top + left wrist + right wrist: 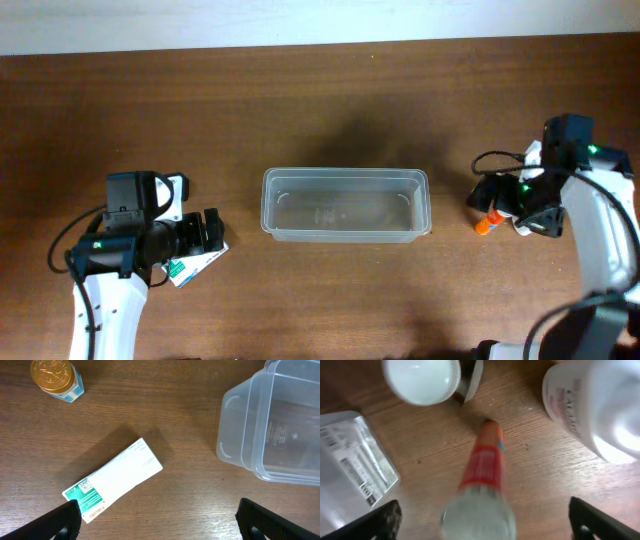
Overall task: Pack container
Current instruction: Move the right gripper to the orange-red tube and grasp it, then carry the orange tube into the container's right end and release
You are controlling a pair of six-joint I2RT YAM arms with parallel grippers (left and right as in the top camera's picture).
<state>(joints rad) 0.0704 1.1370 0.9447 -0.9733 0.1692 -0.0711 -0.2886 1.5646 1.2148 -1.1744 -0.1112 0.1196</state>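
The container point(272, 205) is a clear, shallow rectangular tub at the table's middle, with nothing visible inside; its left end shows in the left wrist view point(235, 420). My left gripper point(212, 231) is open and empty, with its fingers point(160, 522) spread above the wood beside a white and green carton point(114, 480), which also shows in the overhead view point(192, 267). My right gripper point(486, 196) is open, with its fingers point(482, 520) either side of an orange tube with a clear cap point(484, 472), not touching it. The tube stands on the table point(484, 226).
A small jar with a gold lid point(54, 377) stands beyond the carton. Around the tube are a white round-capped bottle point(421, 380), a large white bottle point(595, 405) and the right end of the clear tub. The table's back edge meets a pale wall point(320, 20).
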